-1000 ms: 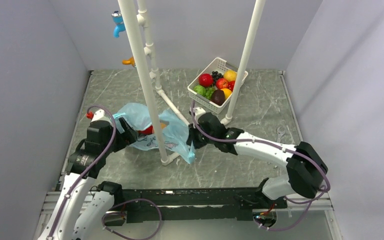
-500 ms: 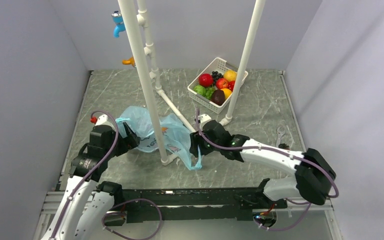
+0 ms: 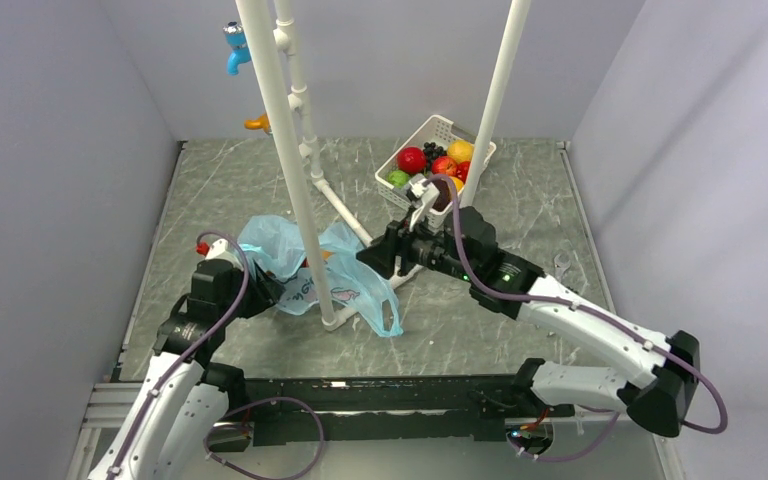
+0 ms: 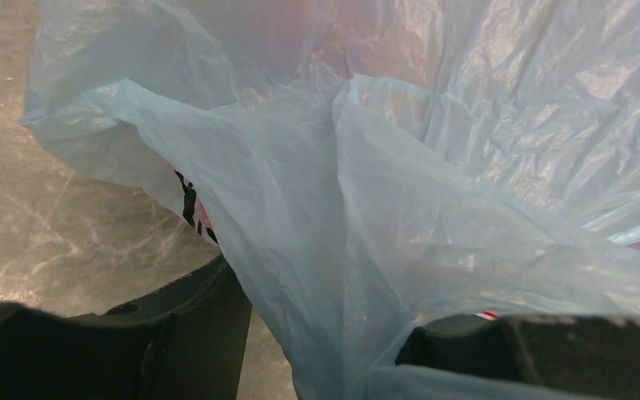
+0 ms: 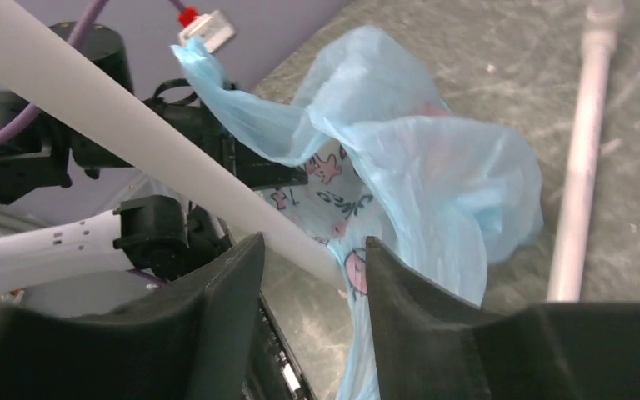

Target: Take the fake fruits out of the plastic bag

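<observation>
Left jaws closing on plastic bag (image 3: 362, 288), orange fruit (image 3: 329, 256) inside; right jaws apart.

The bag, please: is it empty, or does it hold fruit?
Not empty: an orange fruit shows inside the bag by the pole, and the left wrist view shows red through it.

Crinkly translucent plastic bag (image 3: 352, 287) on matt marbled table (image 3: 220, 180).

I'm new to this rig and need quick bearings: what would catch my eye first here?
A crinkly light-blue translucent plastic bag lies mid-table at the foot of a white pipe post, its film bunched between the fingers of the left gripper. The right gripper hovers open beside it. At the back stands a white slotted plastic basket of colourful fruit.
</observation>
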`<state>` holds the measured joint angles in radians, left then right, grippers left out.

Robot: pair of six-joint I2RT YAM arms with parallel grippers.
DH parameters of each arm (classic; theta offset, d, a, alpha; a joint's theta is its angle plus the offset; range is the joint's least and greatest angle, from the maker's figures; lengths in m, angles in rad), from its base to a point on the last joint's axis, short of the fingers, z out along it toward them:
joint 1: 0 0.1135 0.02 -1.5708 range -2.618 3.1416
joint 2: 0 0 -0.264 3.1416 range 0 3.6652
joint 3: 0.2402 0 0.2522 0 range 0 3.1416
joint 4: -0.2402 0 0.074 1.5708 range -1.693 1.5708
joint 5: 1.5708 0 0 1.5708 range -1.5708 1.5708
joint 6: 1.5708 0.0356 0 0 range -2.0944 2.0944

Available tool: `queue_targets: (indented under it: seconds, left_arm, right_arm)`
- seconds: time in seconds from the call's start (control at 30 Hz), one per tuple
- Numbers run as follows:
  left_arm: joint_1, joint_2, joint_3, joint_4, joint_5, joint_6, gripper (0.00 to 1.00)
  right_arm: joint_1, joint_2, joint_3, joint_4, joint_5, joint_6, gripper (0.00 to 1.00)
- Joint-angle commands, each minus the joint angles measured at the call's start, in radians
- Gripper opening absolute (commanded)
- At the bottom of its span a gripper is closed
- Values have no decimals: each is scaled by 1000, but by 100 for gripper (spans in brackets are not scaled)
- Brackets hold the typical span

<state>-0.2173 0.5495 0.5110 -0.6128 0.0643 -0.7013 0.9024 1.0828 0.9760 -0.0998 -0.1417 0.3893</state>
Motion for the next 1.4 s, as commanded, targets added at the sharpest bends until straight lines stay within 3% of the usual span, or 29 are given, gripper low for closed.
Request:
queue_targets:
  seconds: [0.0, 0.03, 0.07, 0.27, 0.5, 0.63, 0.77, 0.97, 1.2, 1.37]
  left_arm:
    - [4, 18, -22, 97, 52, -20, 49]
    - [4, 18, -28, 104, 57, -24, 49]
    - [4, 15, -34, 106, 59, -29, 49]
    - [4, 11, -42, 114, 68, -28, 45]
    - [4, 40, -53, 140, 77, -20, 37]
    - [4, 34, -61, 156, 71, -28, 30]
    - [4, 42, -62, 160, 60, -22, 24]
    - [4, 50, -68, 131, 29, -1, 20]
    - [4, 11, -90, 112, 14, -19, 19]
    - [4, -10, -97, 98, 27, -27, 20]
  right_arm:
    - [5, 121, 17, 247, -148, 70, 32]
    - [5, 166, 14, 282, -159, 77, 19]
    - [5, 208, 16, 308, -172, 79, 14]
    - [33, 375, -29, 459, -164, 5, 2]
    - [39, 561, 68, 472, -38, -60, 5]
    - [37, 674, 171, 464, 72, -84, 14]
    - [37, 774, 261, 430, 67, -126, 17]
    - [37, 764, 83, 519, 53, -110, 24]
    - [38, 718, -94, 536, 140, -58, 25]
    - [37, 705, -109, 473, 209, -46, 28]
